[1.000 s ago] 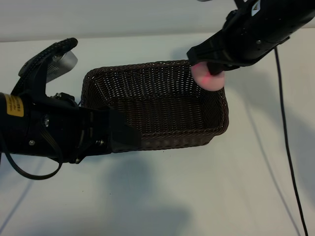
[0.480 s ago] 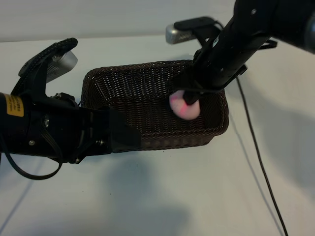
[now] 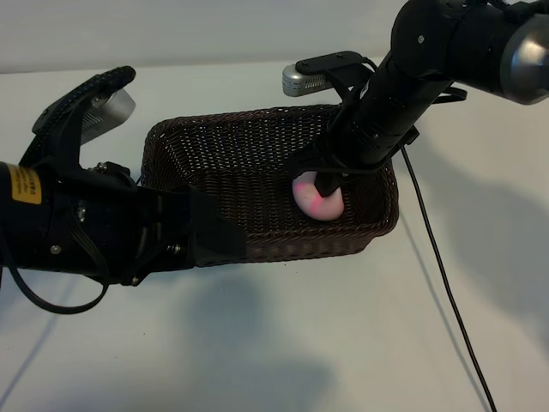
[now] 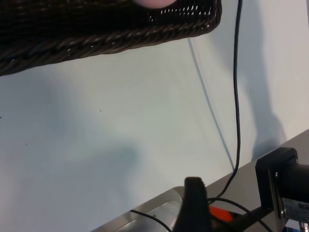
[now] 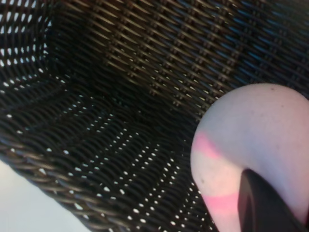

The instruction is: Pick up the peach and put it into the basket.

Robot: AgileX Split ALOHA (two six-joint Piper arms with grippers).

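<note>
Basket (image 3: 257, 163) sits mid-table (image 3: 360, 343), long side across the ext. view. Dark brown wicker, braided rim, sloping walls. Contents: one peach (image 3: 316, 197), pale pink w/ deeper pink band, low inside at the basket's right end, close to the near wall. Can't tell if it rests on the floor or hangs just above it. Nothing else seen in the basket.

R gripper (image 3: 330, 182) reaches down over the far-right rim into the basket, fingers clamped on the peach from above. R wrist view: peach (image 5: 256, 159) fills the corner, one dark fingertip (image 5: 265, 203) pressed on it, woven floor and wall of basket (image 5: 96, 96) right behind.

L gripper (image 3: 171, 227) parked at the basket's left end, well above the table; in the ext. view it hides the near-left corner. Jaws apart, gripping nothing. L wrist view: outer rim of basket (image 4: 111, 41), sliver of peach (image 4: 154, 3) above it, black cable (image 4: 236, 87) trailing over the table (image 4: 96, 121).

Vs. earlier frames: a sec ago the peach was up at the far-right rim, outside-above. Half a sec ago it was over the interior, higher. Now lower, deeper in. R arm has come down w/ it. L arm and basket unchanged.
</note>
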